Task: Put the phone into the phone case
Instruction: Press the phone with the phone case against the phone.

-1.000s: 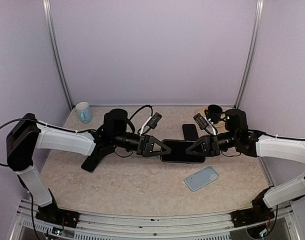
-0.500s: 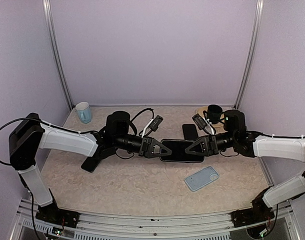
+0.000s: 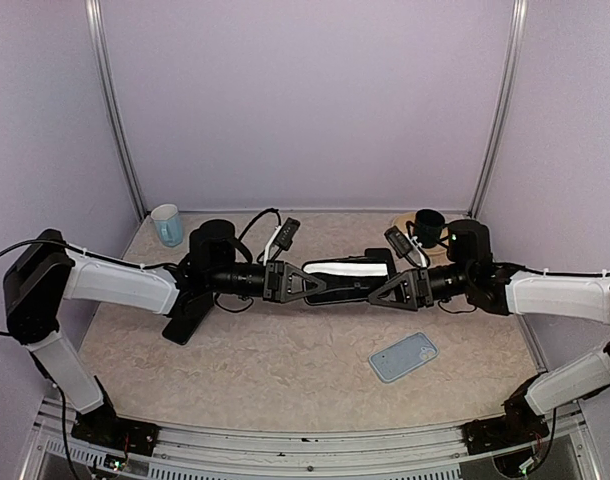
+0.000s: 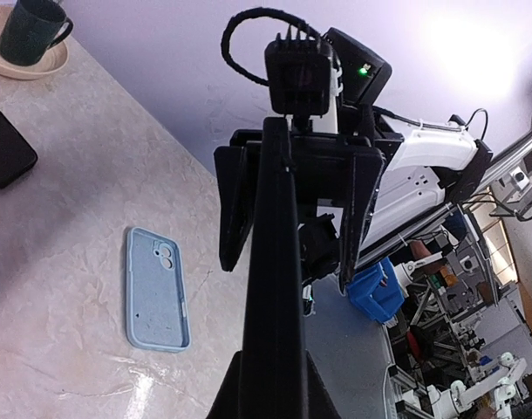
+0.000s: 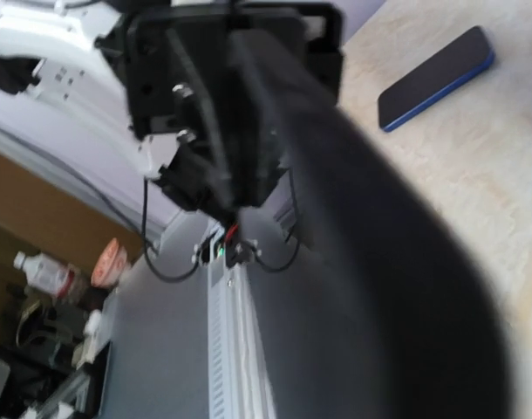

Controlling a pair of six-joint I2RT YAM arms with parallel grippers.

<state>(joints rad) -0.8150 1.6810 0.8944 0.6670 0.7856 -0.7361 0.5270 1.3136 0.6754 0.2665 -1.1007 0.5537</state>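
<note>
Phone: one, flat black slab with a glossy face catching glare. It is held in the air above the table's middle, between the two arms, long axis left-right. In the left wrist view it is edge-on and thin.

Left gripper: black triangular fingers clamped on the phone's left end.

Right gripper: at the phone's right end. Its fingers stand apart, one on each side of the phone's edge, with a gap on one side, so no grip.

Phone case: one, pale blue, matte, rounded rectangle with a camera cut-out. It lies flat on the table, near right, well apart from the phone and below it.

The table has a beige, mottled, stone-look top. Pale lilac walls on three sides.

Other things:
- Two dark flat slabs on the table. One is to the left under the left arm. The other is far of the held phone and partly hidden by it from above.
- Two cups. A pale blue cup sits in the far left corner. A dark mug stands on a tan saucer far right.

The right wrist view is mostly blocked by the blurred black phone close to the lens.
</note>
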